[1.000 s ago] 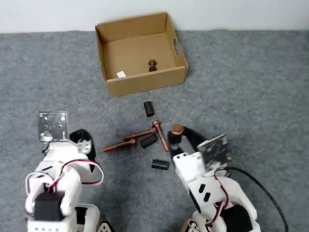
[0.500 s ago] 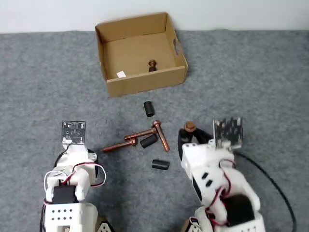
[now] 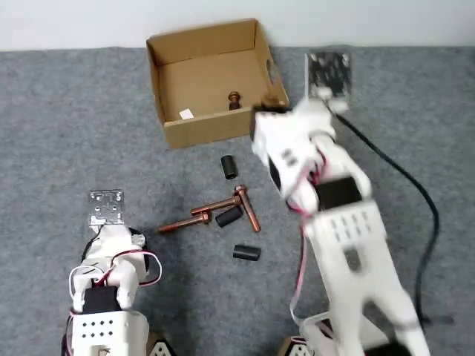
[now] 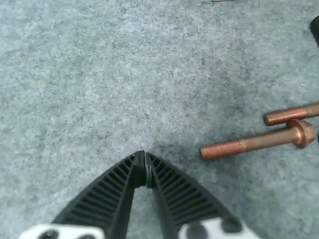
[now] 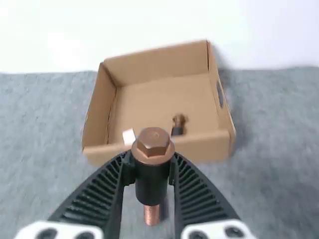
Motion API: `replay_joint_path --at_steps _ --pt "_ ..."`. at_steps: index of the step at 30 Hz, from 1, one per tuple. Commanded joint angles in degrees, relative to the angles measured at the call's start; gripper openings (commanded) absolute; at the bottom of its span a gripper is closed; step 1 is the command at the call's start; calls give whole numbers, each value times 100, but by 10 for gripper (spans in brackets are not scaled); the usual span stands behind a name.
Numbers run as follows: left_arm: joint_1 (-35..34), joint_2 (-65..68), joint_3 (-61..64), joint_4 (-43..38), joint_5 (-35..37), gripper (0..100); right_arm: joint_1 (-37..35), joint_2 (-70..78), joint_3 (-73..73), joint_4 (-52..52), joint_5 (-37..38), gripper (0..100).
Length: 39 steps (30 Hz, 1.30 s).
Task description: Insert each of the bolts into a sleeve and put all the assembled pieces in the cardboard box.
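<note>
Table [image 3: 67, 126]: grey, carpet-like surface across the high view. Cardboard box [image 3: 223, 127]: open-topped, upper centre of the frame, with a hand-slot in its right wall. Inside it, near the front wall, lie one assembled piece [image 3: 234, 100] and a small white label [image 3: 186, 114]. Right arm [image 3: 297, 148]: stretched up the right-centre of the frame, its front end at the box's near right corner, with a black cable [image 3: 415, 200] trailing to the lower right. Right claw [image 5: 152, 164]: pinching a held piece [image 5: 150, 181], a copper hex-head bolt seated in a black sleeve, upright, head uppermost and threaded tip showing below, held in front of the box. Left arm [image 3: 107, 267]: lower left of the frame. Left claw [image 4: 144, 169]: pressed together, holding nothing, just above the table. Loose stock, centre of the frame below the box: left bolt [image 3: 184, 222], middle bolt [image 3: 219, 204] and right bolt [image 3: 250, 211], all lying flat, the last two with heads together. Upper sleeve [image 3: 228, 167] lies apart from them, nearer the box. Middle sleeve [image 3: 228, 216] lies just beside the middle and right bolts. Lower sleeve [image 3: 246, 253] lies below them.
</note>
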Motion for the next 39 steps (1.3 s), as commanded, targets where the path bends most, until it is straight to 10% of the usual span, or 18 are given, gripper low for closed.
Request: replay_joint_path --at_steps 1,20,29,39 --pt "-44 -53 -48 -149 158 5 57 1033 -976 -831 237 8" --pt "-44 -53 -48 -149 158 5 321 6158 -4853 -2079 1398 8" --pt "-44 -53 -48 -149 176 5 409 6545 -5196 -567 1371 131" --pt "-44 -53 -48 -149 185 5 180 6079 -5196 602 1029 24"
